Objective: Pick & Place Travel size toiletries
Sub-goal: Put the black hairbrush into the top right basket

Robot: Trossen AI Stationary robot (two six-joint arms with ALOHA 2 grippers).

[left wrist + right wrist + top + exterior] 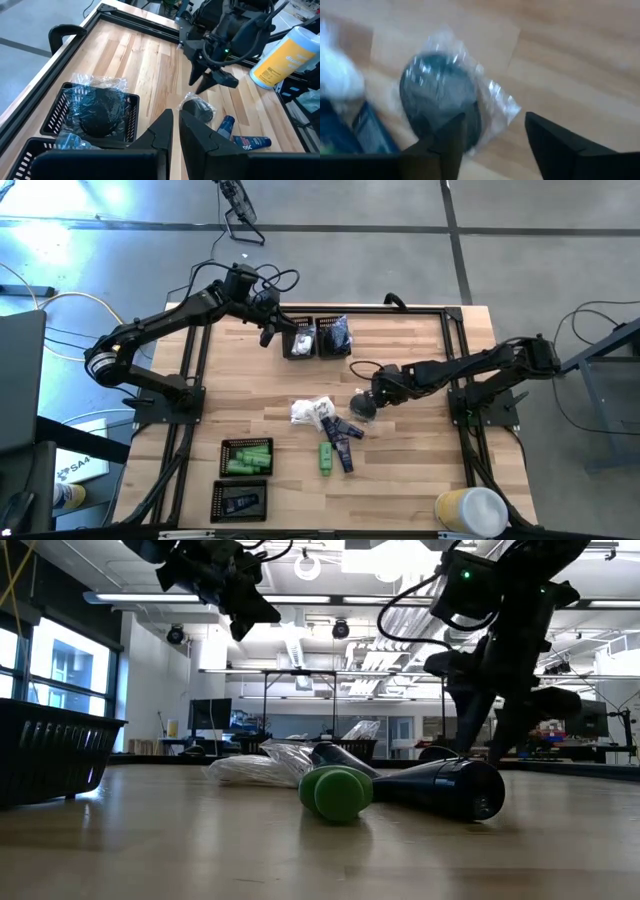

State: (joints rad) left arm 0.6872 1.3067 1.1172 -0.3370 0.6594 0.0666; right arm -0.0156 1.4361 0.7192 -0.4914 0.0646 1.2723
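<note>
1. right gripper (364,402) sits low over the middle of the wooden tabletop (400,470), right above a dark round piece in a clear bag (362,406).
2. right wrist view: the right fingers (447,145) are spread apart, one on each side of the bag's edge; the bagged round piece (440,97) lies flat on the wood, not pinched.
3. left gripper (268,332) hangs over the far side of the tabletop, just beside the two black mesh trays there.
4. left fingers (167,132) are pressed together with only a thin slit between them, nothing held.
5. far tray on the left (299,342) holds white crinkly packets; the far tray beside it (334,337) holds dark round pieces in clear bags.
6. loose pile mid-tabletop: white crinkly packets (311,412), navy tubes (344,430), one green tube (326,457), all touching or just beside each other, near the right gripper.
7. near edge, left side: a mesh tray with green tubes (246,457), and below it a mesh tray with a navy tube (240,501).
8. low view: the green tube's cap (336,793) and a navy tube (440,787) lie on their sides, touching.
9. a yellow canister with a white lid (470,510) stands at the near right corner.
</note>
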